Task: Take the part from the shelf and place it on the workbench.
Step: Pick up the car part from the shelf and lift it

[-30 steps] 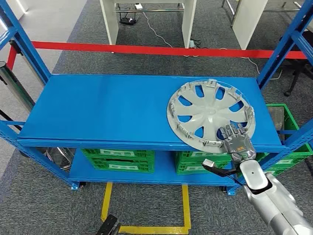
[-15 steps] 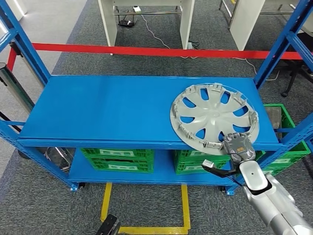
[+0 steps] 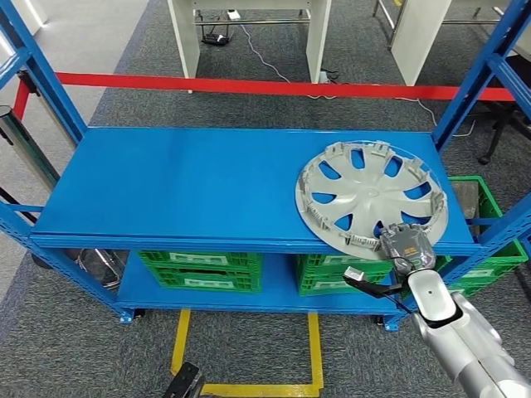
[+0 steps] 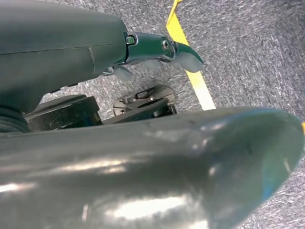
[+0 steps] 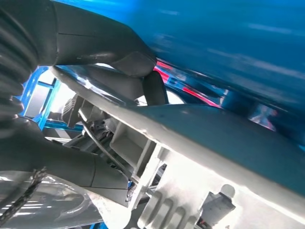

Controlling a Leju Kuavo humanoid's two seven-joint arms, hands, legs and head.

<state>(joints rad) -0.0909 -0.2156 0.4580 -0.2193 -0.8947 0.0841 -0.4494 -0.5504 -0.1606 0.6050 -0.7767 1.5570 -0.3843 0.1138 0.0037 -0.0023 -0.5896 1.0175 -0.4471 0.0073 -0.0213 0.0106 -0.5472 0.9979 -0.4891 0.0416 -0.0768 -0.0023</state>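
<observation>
Silver hubcap (image 3: 369,195) lies at the right end of the blue shelf (image 3: 187,186); my right hand (image 3: 406,246) grips its near rim; my left hand is empty.

We see a silver-grey hubcap (image 3: 371,196) with blue showing through its spoke cutouts, on a solid blue shelf deck (image 3: 187,178); blue uprights too. Green crates (image 3: 200,270) below carry white labels. Right hand (image 3: 406,245) is grey with a small orange-marked patch; arm is silver. Floor is mottled grey carpet (image 3: 75,348) with yellow tape lines (image 3: 250,386). Red tape barrier (image 3: 250,84) runs behind. White table legs (image 3: 185,37) at back.
</observation>
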